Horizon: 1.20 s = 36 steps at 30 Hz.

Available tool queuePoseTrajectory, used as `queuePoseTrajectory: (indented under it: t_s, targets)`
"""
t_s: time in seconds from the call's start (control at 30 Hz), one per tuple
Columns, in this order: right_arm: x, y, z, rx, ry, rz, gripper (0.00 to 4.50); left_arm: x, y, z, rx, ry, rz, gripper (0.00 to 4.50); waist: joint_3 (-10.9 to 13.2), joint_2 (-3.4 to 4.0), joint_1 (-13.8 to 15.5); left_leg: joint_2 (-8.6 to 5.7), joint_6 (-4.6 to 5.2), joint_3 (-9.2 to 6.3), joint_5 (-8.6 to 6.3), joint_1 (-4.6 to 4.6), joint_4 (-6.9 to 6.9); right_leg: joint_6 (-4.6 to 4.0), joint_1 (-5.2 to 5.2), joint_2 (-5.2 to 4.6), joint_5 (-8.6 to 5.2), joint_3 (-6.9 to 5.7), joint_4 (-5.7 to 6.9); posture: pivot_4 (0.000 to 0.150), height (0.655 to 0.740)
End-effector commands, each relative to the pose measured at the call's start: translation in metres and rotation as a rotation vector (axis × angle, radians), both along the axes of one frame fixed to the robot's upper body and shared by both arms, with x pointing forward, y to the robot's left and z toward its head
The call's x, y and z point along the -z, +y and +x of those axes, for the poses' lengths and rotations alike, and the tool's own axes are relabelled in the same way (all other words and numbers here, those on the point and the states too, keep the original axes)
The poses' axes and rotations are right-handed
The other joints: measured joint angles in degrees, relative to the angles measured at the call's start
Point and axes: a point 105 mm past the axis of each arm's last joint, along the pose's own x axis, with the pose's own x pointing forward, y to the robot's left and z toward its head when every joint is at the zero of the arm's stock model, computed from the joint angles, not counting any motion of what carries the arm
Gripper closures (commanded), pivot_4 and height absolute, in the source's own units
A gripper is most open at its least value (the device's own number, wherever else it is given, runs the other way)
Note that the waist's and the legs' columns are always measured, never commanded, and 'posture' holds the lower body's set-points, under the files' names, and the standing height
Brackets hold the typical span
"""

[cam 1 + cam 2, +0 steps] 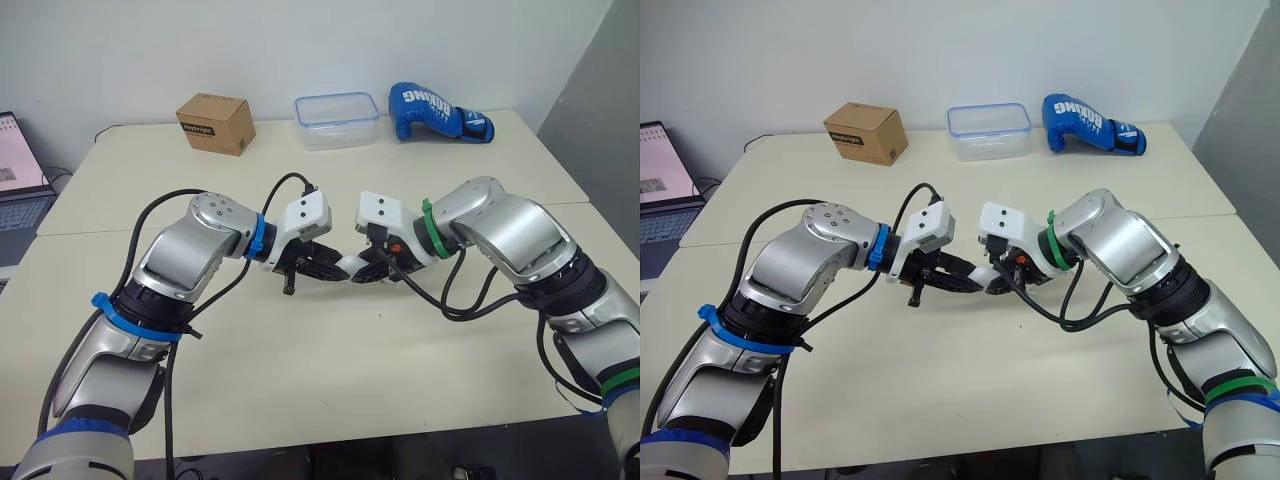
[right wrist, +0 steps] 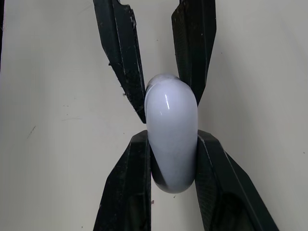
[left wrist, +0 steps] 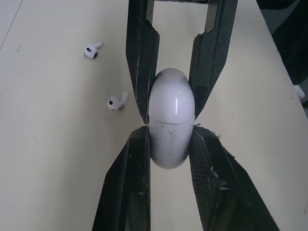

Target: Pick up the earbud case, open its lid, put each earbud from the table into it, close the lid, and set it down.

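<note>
- The earbud case (image 3: 171, 120) is held above the middle of the counter (image 1: 300, 350), between the two arms, clear of the surface.
- The left gripper (image 1: 330, 266) is brought in from the left; its fingers (image 3: 130, 183) are pinched on one half of the case.
- The right gripper (image 1: 368, 268) is brought in from the right; its fingers (image 3: 142, 57) are clamped on the other half, tip to tip with the left ones.
- The lid is seen closed, with only a thin seam around the case's middle.
- A first earbud (image 3: 93, 49) and a second earbud (image 3: 116, 101) are left lying on the counter, apart from each other and beside the held case.
- Along the far edge, a cardboard box (image 1: 215, 123), a clear container (image 1: 337, 120) and a blue boxing glove (image 1: 438, 112) are lined up from left to right.
- A laptop (image 1: 20, 170) is placed at the far left.
</note>
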Motion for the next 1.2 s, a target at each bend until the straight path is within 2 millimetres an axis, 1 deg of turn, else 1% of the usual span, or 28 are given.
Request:
queuePoseTrajectory:
  t_s: [0.03,0.13,0.2,0.23,0.3,0.4,0.53,0.63,0.73,0.87,1.0,1.2]
  targets:
    - [-0.021,0.007,-0.005,-0.04,-0.049,0.054,3.7,-0.007,-0.004,0.002,0.002,-0.051,-0.013,3.74,0.0,0.0,0.0,0.0,0.0,0.0,0.0,0.0,0.0,0.0,0.0,0.0,0.0,0.0,0.0,0.15,0.7307]
    - [-0.022,0.009,-0.007,-0.062,-0.044,0.067,3.7,-0.008,-0.004,0.002,0.0,-0.054,-0.014,3.74,0.0,0.0,0.0,0.0,0.0,0.0,0.0,0.0,0.0,0.0,0.0,0.0,0.0,0.0,0.0,0.15,0.7307]
    - [-0.025,0.01,-0.011,-0.073,-0.02,0.089,2.95,-0.009,-0.004,0.003,-0.006,-0.056,-0.022,3.74,0.0,0.0,0.0,0.0,0.0,0.0,0.0,0.0,0.0,0.0,0.0,0.0,0.0,0.0,0.0,0.15,0.7307]
    - [-0.025,0.01,-0.012,-0.075,-0.02,0.094,2.66,-0.012,-0.005,0.003,-0.004,-0.062,-0.041,3.74,0.0,0.0,0.0,0.0,0.0,0.0,0.0,0.0,0.0,0.0,0.0,0.0,0.0,0.0,0.0,0.15,0.7307]
    - [-0.026,0.008,-0.009,-0.057,-0.038,0.106,1.99,-0.018,-0.005,0.003,-0.001,-0.076,-0.093,3.74,0.0,0.0,0.0,0.0,0.0,-0.01,0.0,0.0,0.0,0.0,0.0,0.0,0.0,-0.01,0.0,0.15,0.7307]
    - [-0.032,0.001,-0.009,-0.059,-0.035,0.174,1.99,-0.028,-0.002,-0.001,0.023,-0.099,-0.196,3.74,0.0,0.0,0.0,-0.01,0.0,-0.01,0.0,-0.01,0.0,0.0,0.0,-0.02,0.0,0.0,-0.01,0.15,0.7307]
    - [-0.037,-0.013,-0.012,-0.05,-0.01,0.294,1.99,-0.03,0.012,-0.008,0.019,-0.096,-0.322,3.74,0.0,-0.01,0.0,0.0,0.0,0.0,0.0,0.0,0.0,-0.01,-0.01,-0.03,0.0,0.0,-0.01,0.15,0.7307]
    - [-0.038,-0.021,-0.016,-0.055,0.007,0.36,1.99,-0.028,0.024,-0.008,-0.023,-0.087,-0.399,3.74,0.0,-0.01,0.1,0.0,0.0,0.0,0.0,-0.01,0.02,-0.02,-0.02,-0.04,0.01,0.01,0.01,0.15,0.7307]
    - [-0.042,-0.024,-0.02,-0.057,0.033,0.426,1.99,-0.021,0.035,-0.01,-0.055,-0.081,-0.44,3.74,0.0,-0.01,0.1,-0.01,0.0,0.01,0.0,0.0,0.02,-0.02,-0.01,-0.04,0.01,0.01,0.01,0.15,0.7307]
    - [-0.045,-0.028,-0.015,-0.018,0.033,0.485,1.99,-0.016,0.042,-0.018,-0.071,-0.075,-0.509,3.74,0.0,0.0,0.1,0.0,0.0,0.02,0.0,0.0,0.01,-0.02,-0.01,-0.04,0.01,0.03,0.01,0.15,0.7307]
    - [-0.046,-0.029,-0.012,0.012,0.054,0.541,1.99,-0.011,0.048,-0.023,-0.103,-0.062,-0.558,3.74,0.0,-0.01,0.3,-0.01,0.0,0.02,0.0,0.0,0.02,-0.03,0.0,-0.05,0.02,0.03,0.01,0.15,0.7307]
    - [-0.038,-0.017,-0.014,0.016,0.073,0.589,1.99,-0.008,0.047,-0.029,-0.116,-0.044,-0.617,3.74,0.0,0.0,0.3,-0.01,0.0,0.02,0.0,0.01,0.02,-0.03,0.0,-0.06,0.02,0.03,0.02,0.15,0.7307]
